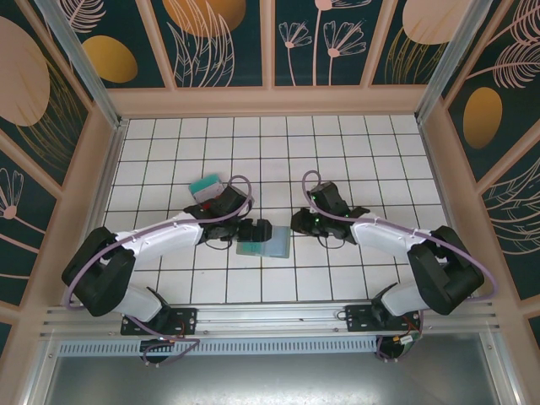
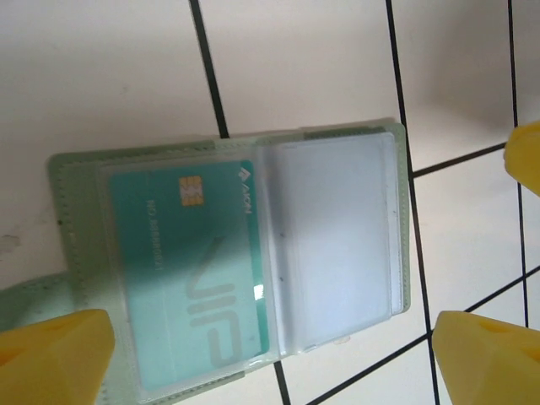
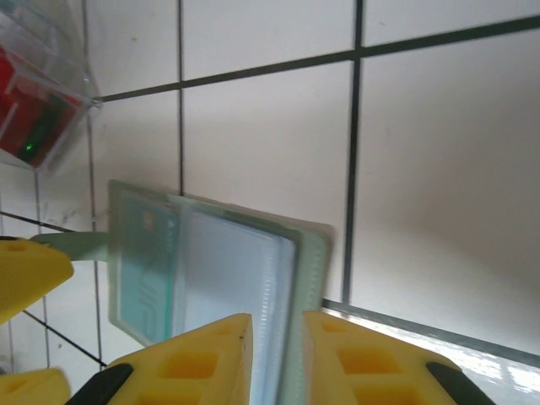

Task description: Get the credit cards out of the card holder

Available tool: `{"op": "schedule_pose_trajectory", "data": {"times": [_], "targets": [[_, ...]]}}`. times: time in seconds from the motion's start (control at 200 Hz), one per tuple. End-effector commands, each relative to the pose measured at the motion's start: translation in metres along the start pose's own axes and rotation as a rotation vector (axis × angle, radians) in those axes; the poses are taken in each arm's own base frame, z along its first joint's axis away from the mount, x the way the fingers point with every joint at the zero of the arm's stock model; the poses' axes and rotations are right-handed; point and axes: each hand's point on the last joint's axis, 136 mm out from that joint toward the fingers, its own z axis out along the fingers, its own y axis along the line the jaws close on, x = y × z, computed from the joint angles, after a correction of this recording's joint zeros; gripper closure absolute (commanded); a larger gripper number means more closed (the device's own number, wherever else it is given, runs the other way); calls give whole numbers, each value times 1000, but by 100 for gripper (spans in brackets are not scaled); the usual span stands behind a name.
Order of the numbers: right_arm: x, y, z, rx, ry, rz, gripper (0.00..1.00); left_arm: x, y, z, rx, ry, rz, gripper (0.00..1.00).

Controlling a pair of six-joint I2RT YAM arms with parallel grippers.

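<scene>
1. Over on the left, a clear plastic box with red and teal in it stands on the white tiled table (image 1: 337,152). It sits just behind the left arm (image 1: 160,240) and is apart from the card holder.
2. The left arm sweeps in from its base towards the middle, and the left gripper (image 1: 253,229) hangs right over the far-left part of the card holder (image 1: 274,245).
3. The left claw is released. From its wrist camera, the yellow fingers (image 2: 59,354) stand far apart at the bottom corners, and nothing is pinched between them.
4. Centre stage is the card holder. It lies opened out on the tiles near the middle of the table, directly between the two grippers.
5. Look inside from the left wrist: a teal card (image 2: 194,270) marked VIP, with a gold chip, sits tucked in the left-hand clear pocket. It is fully seated, with grey-green trim around it.
6. Beside it, across the fold, the right-hand clear pocket (image 2: 333,245) looks pale and milky. Whether a whitish card is in there cannot be told.
7. The right gripper (image 1: 297,222) is nosed in just beside the holder's right edge.
8. From its wrist camera, its yellow fingers (image 3: 186,367) stand close together with only a slim gap. The holder's pale right edge lines up with that gap.
9. The right claw is not grasping that edge yet, merely hovering in front of it.
10. Far right, the right arm (image 1: 388,236) curves back to its base at the near edge.
</scene>
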Motion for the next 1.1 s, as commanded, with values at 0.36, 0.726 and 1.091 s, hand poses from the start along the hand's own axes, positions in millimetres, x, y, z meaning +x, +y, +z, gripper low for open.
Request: {"op": "schedule_pose_trajectory", "data": {"times": [0.36,0.726,1.091], "targets": [[9,68,16,-218,95,-1,84,3,33,9,-57,9,6,78],[23,81,39,-253,192,10,85,15,60,20,-149,40,-6,92],[36,77,59,-233,271,29,84,25,58,28,-106,77,-17,92]]}}
